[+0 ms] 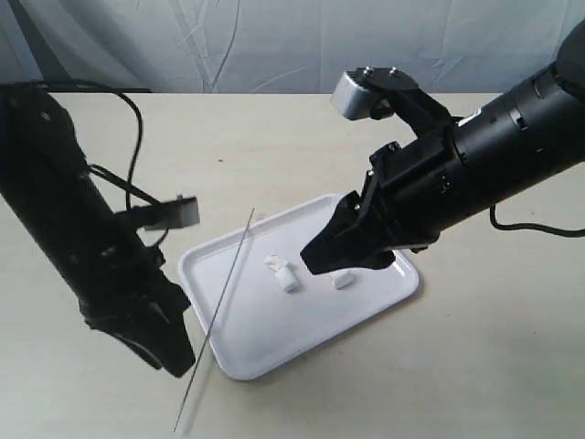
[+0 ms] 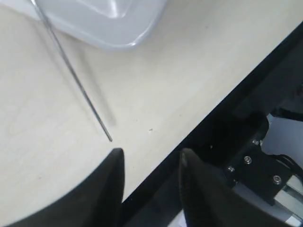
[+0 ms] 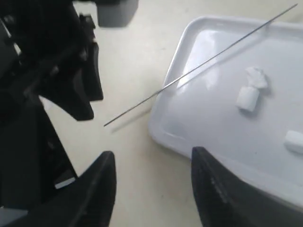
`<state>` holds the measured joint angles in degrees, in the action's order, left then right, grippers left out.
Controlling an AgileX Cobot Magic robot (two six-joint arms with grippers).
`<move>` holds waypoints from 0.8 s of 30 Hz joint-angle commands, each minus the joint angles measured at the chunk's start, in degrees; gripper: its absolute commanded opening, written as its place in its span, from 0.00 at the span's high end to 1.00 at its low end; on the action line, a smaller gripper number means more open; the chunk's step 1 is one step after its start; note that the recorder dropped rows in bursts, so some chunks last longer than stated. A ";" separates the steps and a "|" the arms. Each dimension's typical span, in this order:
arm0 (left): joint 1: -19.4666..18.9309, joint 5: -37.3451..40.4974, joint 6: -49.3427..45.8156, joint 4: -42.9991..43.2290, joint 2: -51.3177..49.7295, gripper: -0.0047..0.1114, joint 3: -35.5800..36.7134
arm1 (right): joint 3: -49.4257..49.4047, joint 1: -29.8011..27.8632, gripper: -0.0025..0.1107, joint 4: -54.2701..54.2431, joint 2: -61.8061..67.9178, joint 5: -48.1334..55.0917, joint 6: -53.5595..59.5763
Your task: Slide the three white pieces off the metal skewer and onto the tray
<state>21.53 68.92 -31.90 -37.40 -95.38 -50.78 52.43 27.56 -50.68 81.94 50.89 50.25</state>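
Beige tabletop, creased pale cloth behind.

(a) L gripper (image 2: 150, 158): jaws partly open, nothing between them; you see bare tabletop thru the gap. The skewer (image 2: 71, 71) ends just beside its fingertips, not touching them.

(b) R gripper (image 3: 152, 161): also partly open & empty, hanging over the tray (image 3: 213, 127) toward its right end in the ext. view.

(c) The skewer lies bare across the tray's left end, resting on the rim w/ both ends overhanging. You can't tell whether the near tip touches the tabletop.

(d) The pieces (image 3: 247, 98): all three are on the tray floor, none on the wire. Two sit close together near the middle; one lies apart, below the R gripper. Task looks complete, judging by this layout.

Handling notes: the pieces look soft & v. light, so a hard pinch would prob. squash them. Take them by the sides w/ little force. The skewer looks thin, stiff & smooth, so likely slippery & apt to roll or pivot on the rim. Grip it near one end, jaws across the wire.
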 commanded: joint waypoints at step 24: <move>0.27 -46.50 -5.32 -9.08 95.06 0.64 28.36 | -42.00 -0.13 0.56 -49.27 -59.86 -17.10 47.42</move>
<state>21.53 23.48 -37.13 -45.57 -1.90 -24.27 12.58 27.56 -99.21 23.66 35.66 98.54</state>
